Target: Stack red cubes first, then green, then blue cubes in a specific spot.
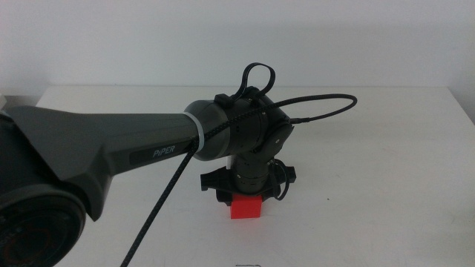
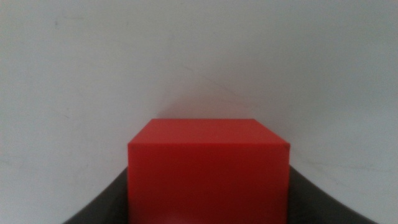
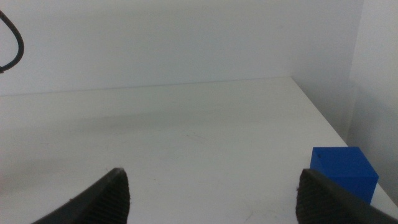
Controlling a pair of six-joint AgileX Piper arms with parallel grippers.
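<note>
One red cube (image 1: 246, 208) sits mid-desk (image 1: 386, 170), clamped by the left end effector (image 1: 246, 199), arm hiding its top. Right end effector (image 3: 211, 199) is wide open, empty, blue cube (image 3: 344, 172) nearby. Green's hidden.

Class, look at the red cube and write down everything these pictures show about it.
The red cube is a small, solid-looking block, bright red, with plain matte faces and sharp edges, seemingly plastic. It sits upright and square on the white table, near the middle front. The left end effector reaches straight down over it, a dark jaw on either side, hiding its top in the middle view. In the left wrist view it fills the space between the jaws. No other cube touches it.
</note>
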